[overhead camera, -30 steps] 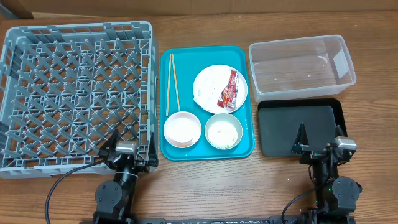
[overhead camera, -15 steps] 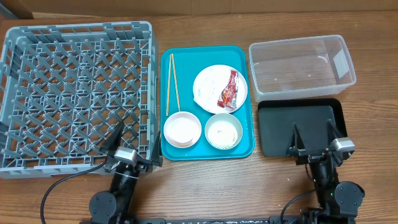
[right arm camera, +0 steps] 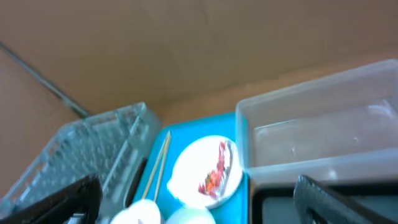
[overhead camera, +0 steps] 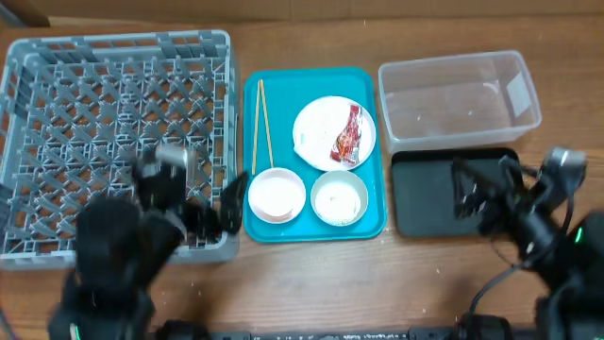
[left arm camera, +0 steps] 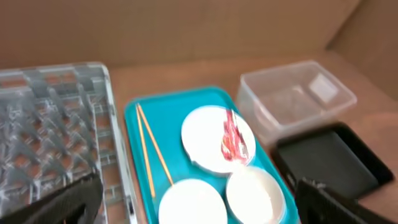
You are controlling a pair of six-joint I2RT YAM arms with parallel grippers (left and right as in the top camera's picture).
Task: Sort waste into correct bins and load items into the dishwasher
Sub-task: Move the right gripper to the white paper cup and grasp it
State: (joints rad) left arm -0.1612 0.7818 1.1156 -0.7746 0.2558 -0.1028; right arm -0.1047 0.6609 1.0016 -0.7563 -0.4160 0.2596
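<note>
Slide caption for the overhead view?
Plate with sauce packet, two bowls and chopsticks on the teal tray, between dish rack and bins.

Item 1: my left arm (overhead camera: 113,255). Dark, at the lower left of the overhead view, heavily blurred, wrist pointing up and to the right. My left gripper (overhead camera: 212,187) has its jaws spread wide with nothing between them. In its wrist view the black fingers (left arm camera: 65,202) sit at the two bottom corners.

Item 2: my right arm (overhead camera: 557,246). At the lower right, also blurred, wrist pointing up and to the left. My right gripper (overhead camera: 484,184) has its jaws wide apart and empty.
</note>
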